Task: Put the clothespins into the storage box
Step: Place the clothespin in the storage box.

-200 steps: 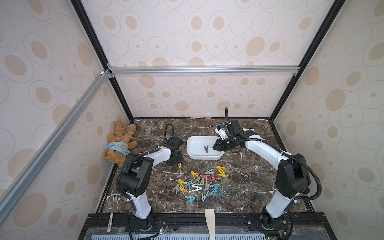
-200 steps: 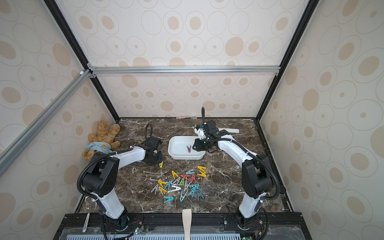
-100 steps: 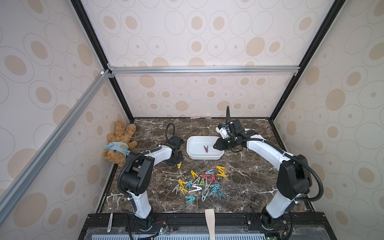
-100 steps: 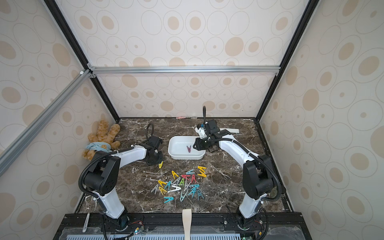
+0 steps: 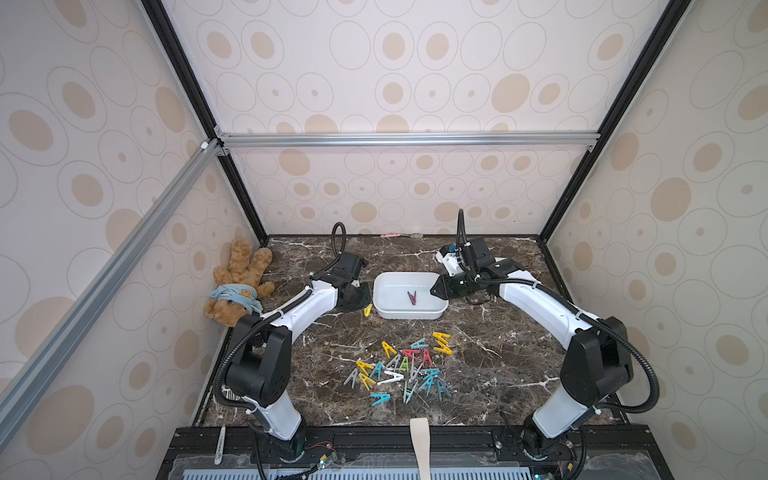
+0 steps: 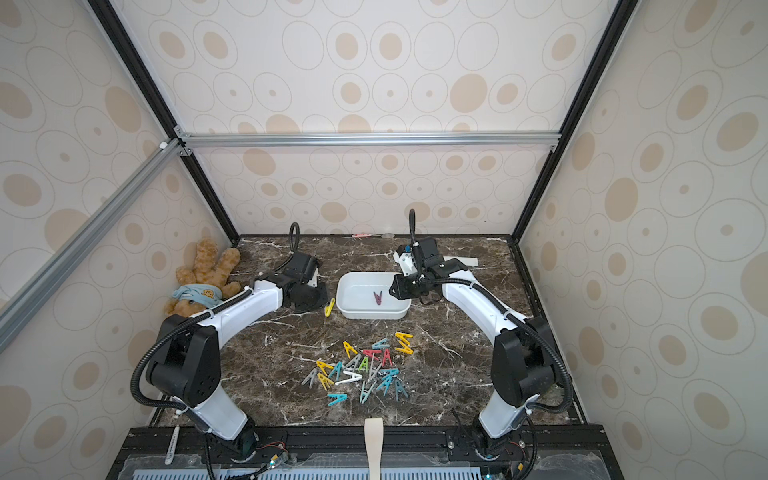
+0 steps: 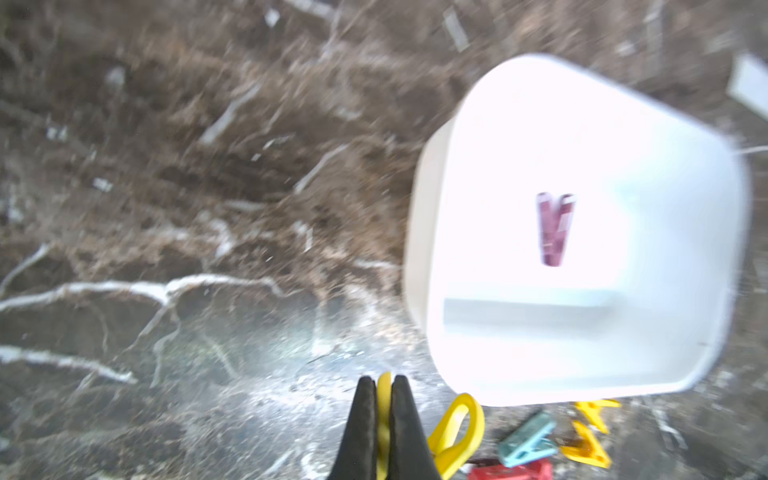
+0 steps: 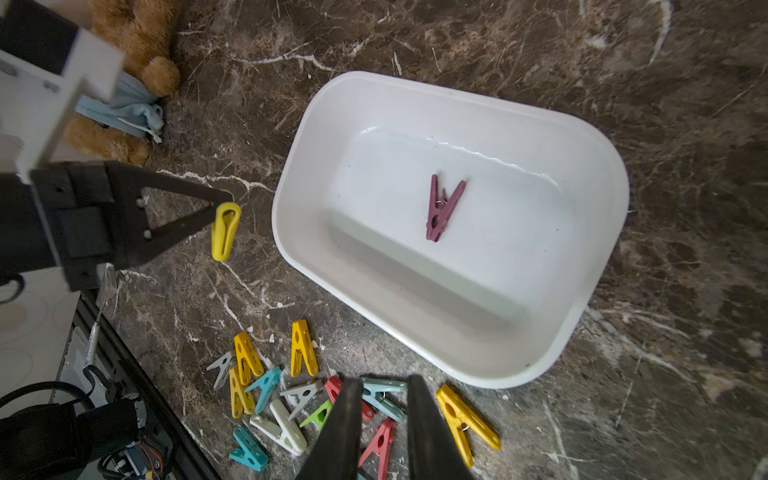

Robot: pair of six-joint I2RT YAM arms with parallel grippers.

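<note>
The white storage box (image 5: pixel 409 317) (image 6: pixel 370 316) (image 8: pixel 282 203) (image 7: pixel 415 232) sits mid-table with one purple clothespin (image 5: pixel 411 298) (image 8: pixel 442 208) (image 7: pixel 555 228) lying inside. My left gripper (image 7: pixel 384 384) (image 5: pixel 365 305) (image 8: pixel 220 199) is shut on a yellow clothespin (image 5: pixel 368 310) (image 6: pixel 329 306) (image 8: pixel 225 230), just off the box's left end and low over the table. Over the box's right end my right gripper (image 8: pixel 382 390) (image 5: pixel 433 291) has its jaws a little apart and holds nothing. Several loose clothespins (image 5: pixel 403 368) (image 6: pixel 361 370) lie in a heap nearer the front.
A teddy bear (image 5: pixel 239 286) lies against the left wall. A white paper strip (image 6: pixel 467 262) is behind the right arm, and a small pink item (image 5: pixel 390 235) rests at the back edge. A beige wooden spatula lies across the front rail.
The left jaws have shut on the yellow clothespin, and it has shifted slightly toward the box. The right gripper has barely moved.
</note>
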